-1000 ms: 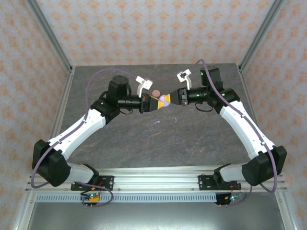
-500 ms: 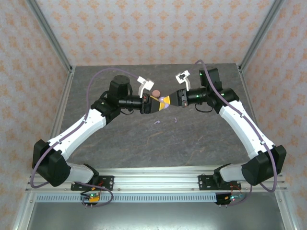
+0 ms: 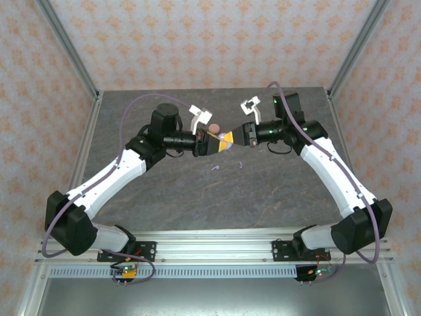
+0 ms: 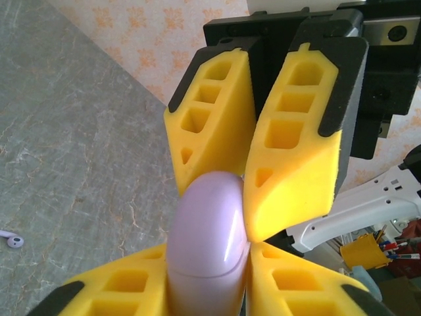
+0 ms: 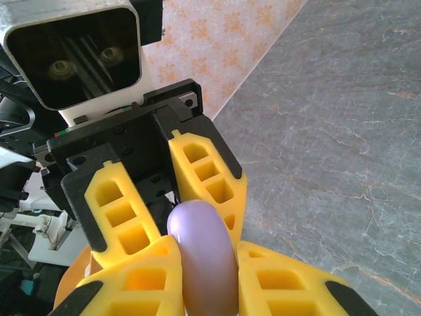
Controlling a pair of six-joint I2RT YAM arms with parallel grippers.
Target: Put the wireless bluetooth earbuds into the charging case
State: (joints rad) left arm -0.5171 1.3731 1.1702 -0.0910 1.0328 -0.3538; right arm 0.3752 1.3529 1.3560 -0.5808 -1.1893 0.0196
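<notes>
top view, near edge first: both bases bolted to the rail. left arm (image 3: 112, 178) and right arm (image 3: 335, 174) bow outward at the elbows, then the forearms converge. the wrists are about level and point at each other over the grey marbled surface (image 3: 164, 204). between the bases and the tools, one lilac earbud (image 3: 215, 168) and a second lilac earbud (image 3: 241, 164) lie loose on the surface, near each other and clear of both tools. further out, left tool (image 3: 214, 141) and right tool (image 3: 233, 137) meet tip to tip on the lilac charging case (image 3: 225, 139), held off the surface. just behind sits a small salmon-pink round piece (image 3: 214, 127). left wrist view adds grip detail: left tool (image 4: 207, 283) has its yellow fingers pressed to both sides of the case (image 4: 207, 237), and the right tool (image 4: 245, 197) opposite is closed onto the rounded end. a lilac earbud (image 4: 12, 239) lies at the frame's left edge. right wrist view gives the reverse: right tool (image 5: 207, 283) is clamped on the case (image 5: 204, 257) with the left tool (image 5: 197, 224) gripping the far end. the wrist camera box (image 5: 72, 56) sits above, with patterned wall beyond.
</notes>
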